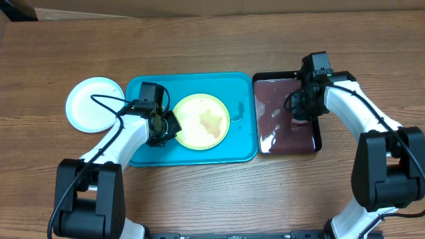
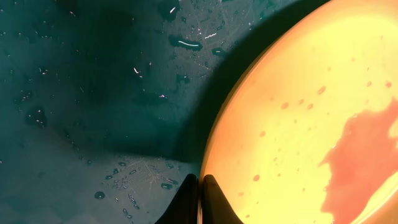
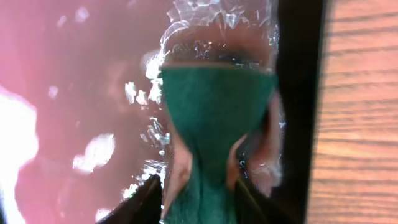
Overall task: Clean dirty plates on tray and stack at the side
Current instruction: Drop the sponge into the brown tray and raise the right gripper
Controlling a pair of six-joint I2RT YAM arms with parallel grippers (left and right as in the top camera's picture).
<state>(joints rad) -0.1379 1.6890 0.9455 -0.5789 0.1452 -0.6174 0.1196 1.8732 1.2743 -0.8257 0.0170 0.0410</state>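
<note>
The yellow-green plate (image 1: 201, 121) lies in the turquoise tray (image 1: 242, 141) with a pale reddish smear in its middle. My left gripper (image 1: 167, 126) is shut on the plate's left rim; the left wrist view shows the fingers (image 2: 199, 190) pinched on the edge of the plate (image 2: 292, 112), with its smear (image 2: 367, 162) and the wet tray floor (image 2: 93, 93). The white plate (image 1: 95, 104) sits on the table left of the tray. The light blue plate is out of view. My right gripper (image 1: 302, 106) is opening around a green sponge (image 3: 214, 118) over the black tray.
The narrow black tray (image 1: 279, 136) with reddish liquid (image 3: 74, 93) stands right of the turquoise tray. Water drops lie on the turquoise tray floor. Bare wooden table (image 3: 367, 112) is right of the black tray.
</note>
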